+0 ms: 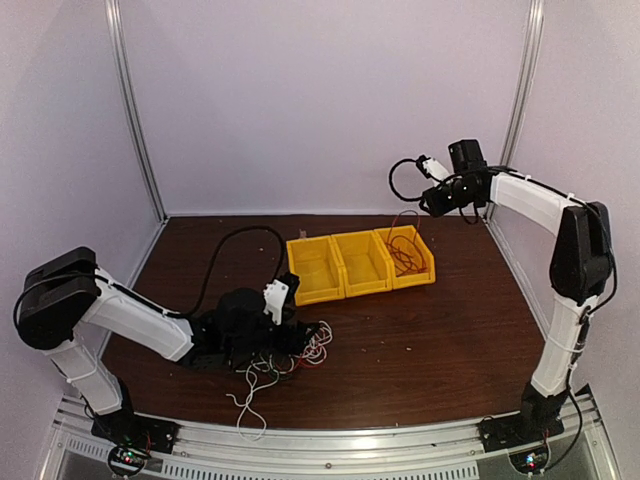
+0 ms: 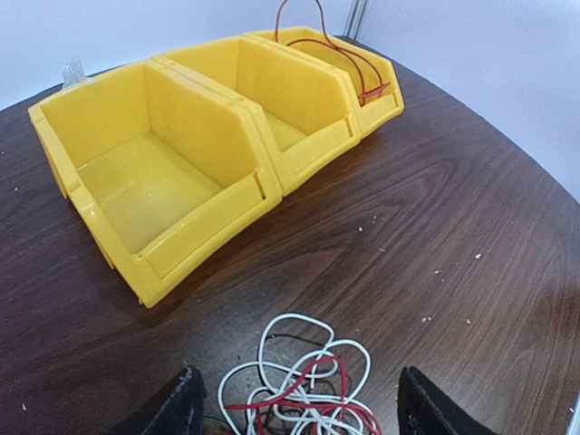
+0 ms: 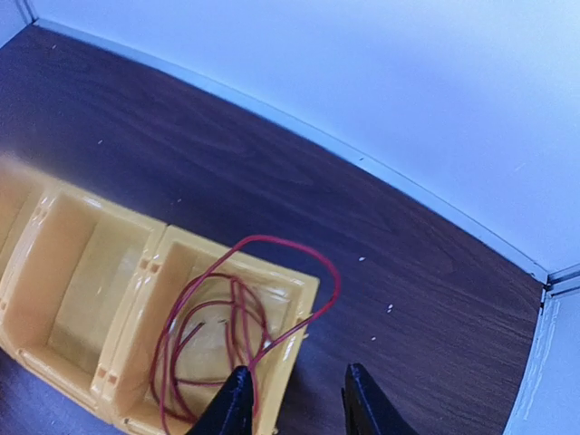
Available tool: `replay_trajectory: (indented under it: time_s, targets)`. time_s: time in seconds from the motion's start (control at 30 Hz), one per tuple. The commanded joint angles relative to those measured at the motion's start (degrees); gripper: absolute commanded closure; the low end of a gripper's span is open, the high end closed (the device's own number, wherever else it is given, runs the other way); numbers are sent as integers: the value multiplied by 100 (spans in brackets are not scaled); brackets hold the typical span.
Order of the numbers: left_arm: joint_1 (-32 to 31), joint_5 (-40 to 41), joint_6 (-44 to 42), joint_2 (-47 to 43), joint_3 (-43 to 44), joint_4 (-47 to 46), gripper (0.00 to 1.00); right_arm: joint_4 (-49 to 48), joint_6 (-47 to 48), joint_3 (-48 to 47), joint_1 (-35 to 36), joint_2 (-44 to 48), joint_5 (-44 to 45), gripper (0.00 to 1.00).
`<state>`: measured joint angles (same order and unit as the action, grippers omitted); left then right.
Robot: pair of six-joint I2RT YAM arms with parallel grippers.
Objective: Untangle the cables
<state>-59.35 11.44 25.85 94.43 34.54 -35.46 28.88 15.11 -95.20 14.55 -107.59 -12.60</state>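
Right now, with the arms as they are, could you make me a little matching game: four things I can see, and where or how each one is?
Things:
1. red cable
2. white and red tangle
3. left-end bin
4. right gripper

Places or states:
A. nothing inside
B. on the table, between the open left gripper's fingers
C. up in the air, jaws apart
D. coiled in the right-end bin, one loop above its rim

Pairs: 1-D, 2-B, 3-A, 4-C.
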Motion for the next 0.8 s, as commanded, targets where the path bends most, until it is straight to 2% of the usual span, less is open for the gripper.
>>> replay_trajectory:
  time_s: [0.0, 0.2, 0.43, 0.5, 0.67, 0.77]
  targets:
    - [-24, -61, -120, -53, 176, -20, 26, -76, -95, -640, -353, -758, -523, 62]
    - [-32, 24, -107, -222, 128, 176, 26, -103, -12, -1449, -433, -1624, -854, 59]
    - [-26, 106, -21, -284, -9, 142, 26, -355, -36, -1503, -453, -1815, -1180, 61]
    - [-32, 76, -10, -234, 4, 108, 26, -363, -24, -1544, -453, -1890, -1207, 67]
    - [-32, 57, -16, -173, 48, 67, 26, -421, 6, -1375, -453, -1865, -1238, 95]
    - [-33, 60, -33, -152, 35, 41, 26, -559, 58, -984, -453, -1629, -1281, 100]
